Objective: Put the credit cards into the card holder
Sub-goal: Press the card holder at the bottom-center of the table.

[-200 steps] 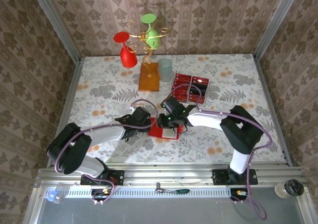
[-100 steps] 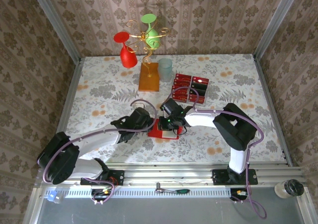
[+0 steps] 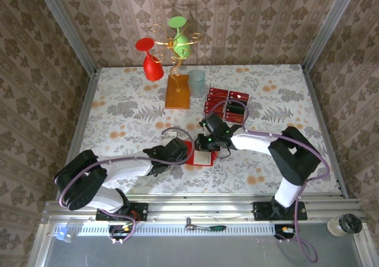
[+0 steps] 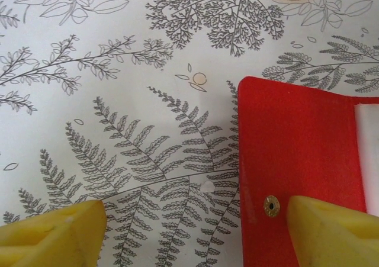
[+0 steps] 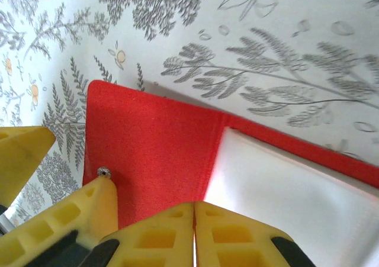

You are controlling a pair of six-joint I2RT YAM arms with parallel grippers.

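Table (image 3: 118,113), floral cloth, takes up most of the top view. Left arm (image 3: 118,163) lies low across the lower left of the frame, elbow bent at the left edge, forearm running right toward centre. Right arm (image 3: 266,142) comes in from the lower right, elbow raised at right, forearm reaching left to meet it. Gold wire stand on an orange-brown base (image 3: 177,92) sits at top centre, carrying a red glass (image 3: 152,60) and a green glass (image 3: 177,33); a pale translucent cup (image 3: 196,82) stands just beside the base on its right. The credit cards (image 3: 227,104) lie in a block right of the cup, above the right wrist, well clear of both tools. The card holder (image 3: 189,158) lies open and flat just below frame centre, between the two wrists, red flap to the left, pale pocket to the right. Left gripper (image 4: 192,211): I read its yellow fingers (image 4: 53,231) as spread wide, one over bare cloth, the other over the red flap, straddling its left edge. Right gripper (image 5: 194,214): tips pressed together, nothing visible between them, sitting over the fold where red meets the pale pocket. Small metal snap stud (image 4: 272,206) on the flap, just beside the left tool's inner finger.
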